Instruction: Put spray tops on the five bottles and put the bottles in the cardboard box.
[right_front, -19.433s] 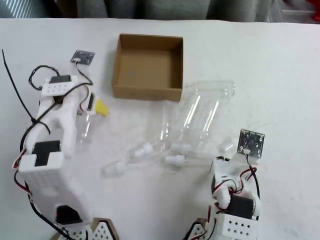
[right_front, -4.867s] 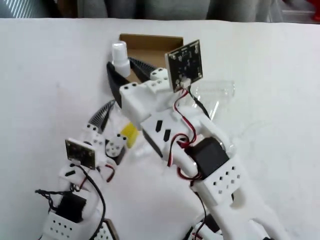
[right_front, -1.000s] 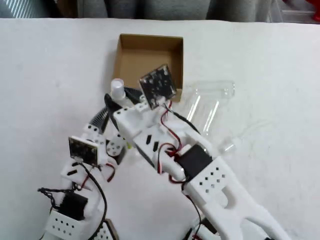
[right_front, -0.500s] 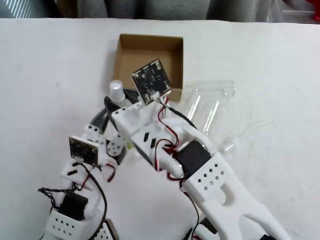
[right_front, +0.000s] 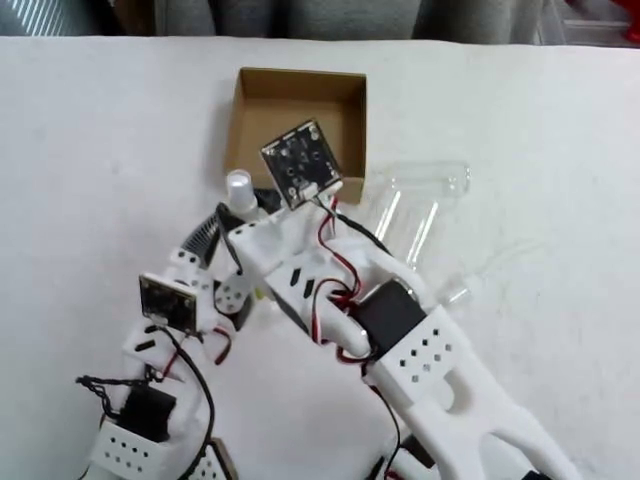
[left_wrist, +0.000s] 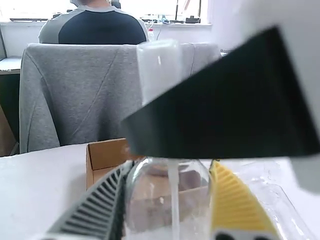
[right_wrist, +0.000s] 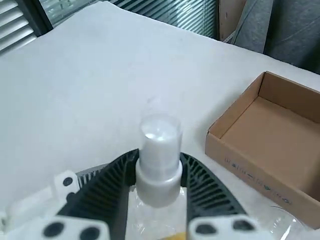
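A clear bottle (left_wrist: 150, 210) stands upright in front of the cardboard box (right_front: 300, 120), with my left gripper (left_wrist: 172, 170) shut on it between a grey ribbed finger (left_wrist: 107, 200) and a yellow finger (left_wrist: 230, 200). The white spray top (right_wrist: 160, 135) sits at the bottle's neck, and my right gripper (right_wrist: 159, 157) is shut on it with its black fingers. From above, the spray top (right_front: 240, 185) shows just left of the box's front corner, under the right arm. The bottle's neck is hidden behind a black finger (left_wrist: 220, 120).
Several clear bottles (right_front: 420, 200) lie on the table right of the box, partly under the right arm. A small loose spray top (right_front: 455, 295) lies nearer the front. The box (right_wrist: 280, 130) holds nothing. White table (right_front: 120, 120) stretches to the left.
Over the last seconds my right gripper brought the spray top from above the box's left rim toward the front. In the last second it shifted slightly nearer, over the held bottle.
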